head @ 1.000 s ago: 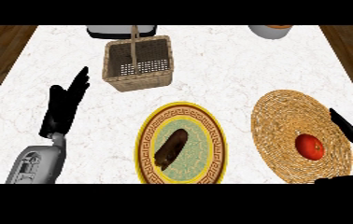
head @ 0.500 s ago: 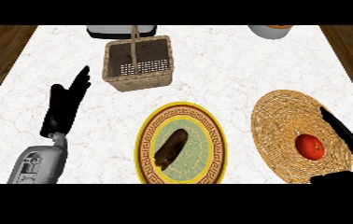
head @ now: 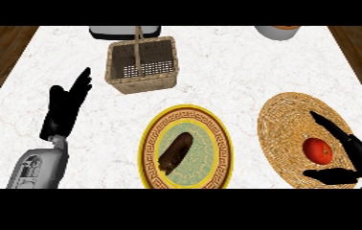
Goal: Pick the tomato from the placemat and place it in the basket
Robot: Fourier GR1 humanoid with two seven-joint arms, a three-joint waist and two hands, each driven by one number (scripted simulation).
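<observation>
The tomato (head: 317, 150) on the placemat (head: 283, 123) is flanked by the right hand (head: 341, 134), fingers spread open. The left hand (head: 65, 107) is held open, fingers straight.

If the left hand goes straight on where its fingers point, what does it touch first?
Probably the left wall of the basket, up and slightly right of the left hand; depth is unclear, so it may slip just past.

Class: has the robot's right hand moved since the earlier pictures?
Yes: the right hand has come leftward over the placemat, closer to the tomato.
</observation>
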